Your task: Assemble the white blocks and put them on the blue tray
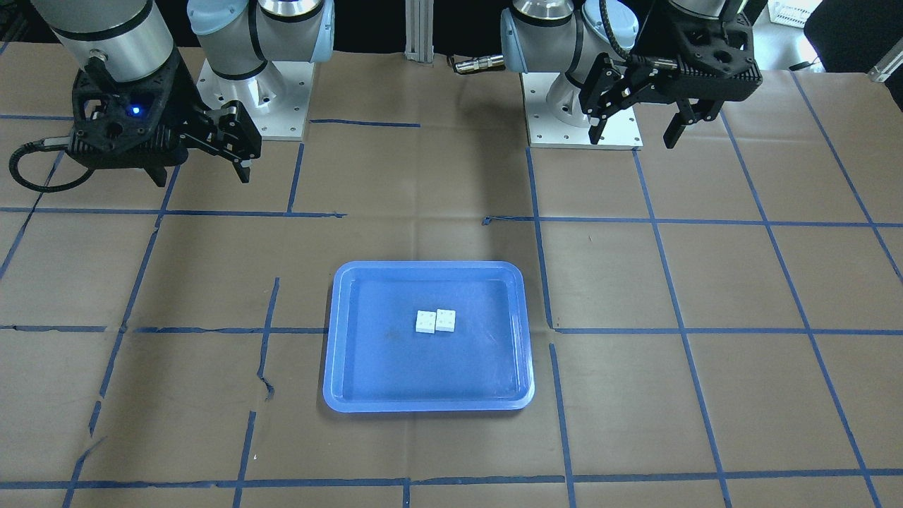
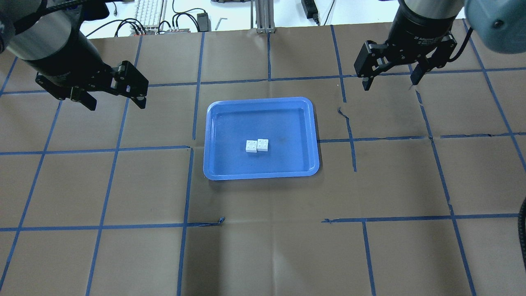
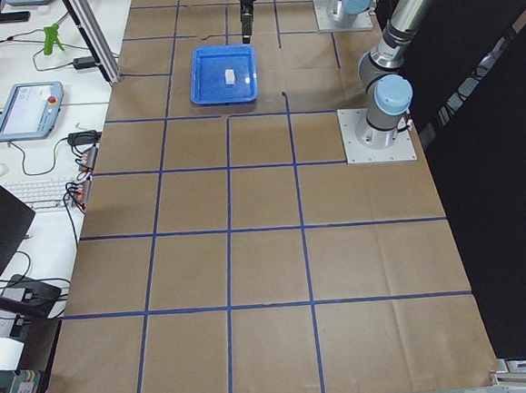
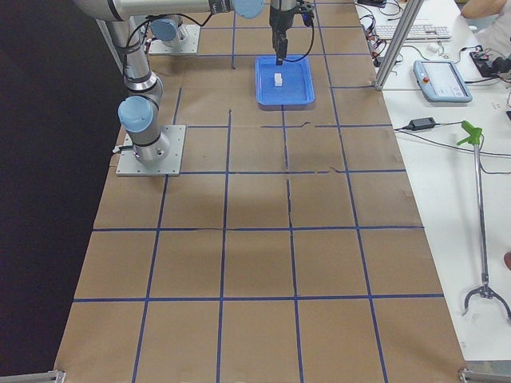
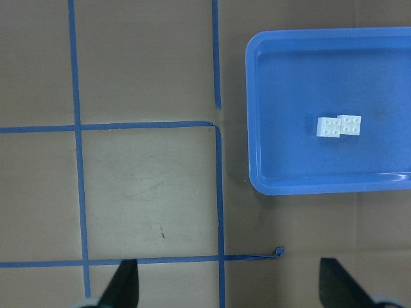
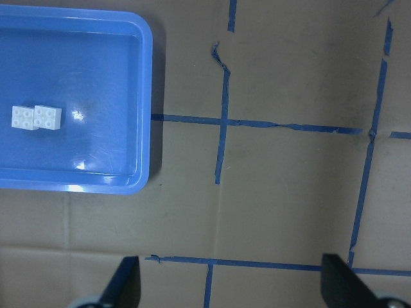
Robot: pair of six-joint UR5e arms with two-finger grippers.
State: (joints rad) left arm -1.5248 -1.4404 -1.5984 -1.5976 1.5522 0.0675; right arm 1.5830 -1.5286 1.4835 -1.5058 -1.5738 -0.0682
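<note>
Two white blocks (image 2: 251, 146) (image 2: 263, 144) lie side by side, studs up, touching and slightly offset, near the middle of the blue tray (image 2: 279, 123). They also show in the front view (image 1: 425, 322) (image 1: 445, 319), on the tray (image 1: 381, 367). My left gripper (image 2: 116, 102) is open and empty, held above the table to the left of the tray. My right gripper (image 2: 389, 82) is open and empty, above the table to the tray's far right. The left wrist view shows the blocks (image 5: 338, 126) in the tray (image 5: 289, 167); the right wrist view shows them too (image 6: 36, 117).
Brown paper with a grid of blue tape lines (image 2: 189, 185) covers the table. The arm bases (image 1: 254, 99) (image 1: 582, 120) stand at the robot's side. A keyboard and cables (image 2: 150, 14) lie beyond the far edge.
</note>
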